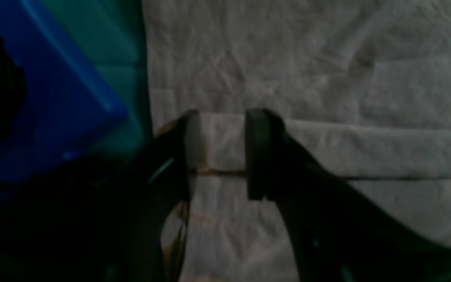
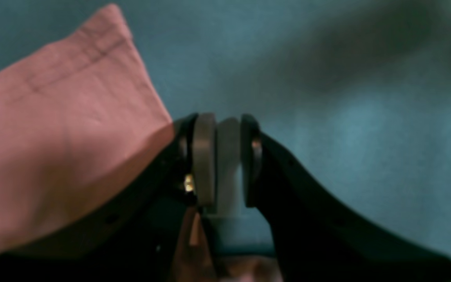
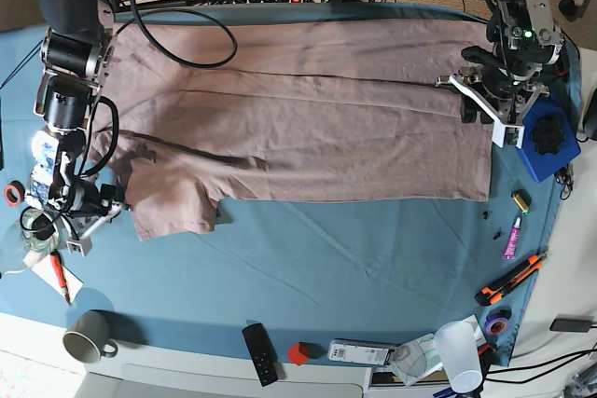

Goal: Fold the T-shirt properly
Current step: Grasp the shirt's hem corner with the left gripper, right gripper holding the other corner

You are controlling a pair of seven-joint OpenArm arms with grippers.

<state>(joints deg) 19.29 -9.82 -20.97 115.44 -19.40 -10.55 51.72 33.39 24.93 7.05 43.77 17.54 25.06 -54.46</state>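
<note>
The dusty-pink T-shirt (image 3: 308,128) lies flat across the teal table cloth (image 3: 326,258), folded lengthwise, with one sleeve (image 3: 168,207) sticking out at the lower left. My left gripper (image 3: 485,109) is at the shirt's right end. In the left wrist view it (image 1: 222,152) is open, its fingers astride a folded edge of the shirt (image 1: 327,145). My right gripper (image 3: 84,221) hangs just left of the sleeve. In the right wrist view it (image 2: 222,156) is part open and empty over the cloth, with the sleeve (image 2: 53,117) beside its left finger.
A blue box (image 3: 550,142) with a black part on it sits right of the left gripper and shows in the left wrist view (image 1: 53,98). A marker (image 3: 510,238), an orange cutter (image 3: 508,277), a cup (image 3: 464,356), a remote (image 3: 261,353) and a mug (image 3: 89,335) line the edges.
</note>
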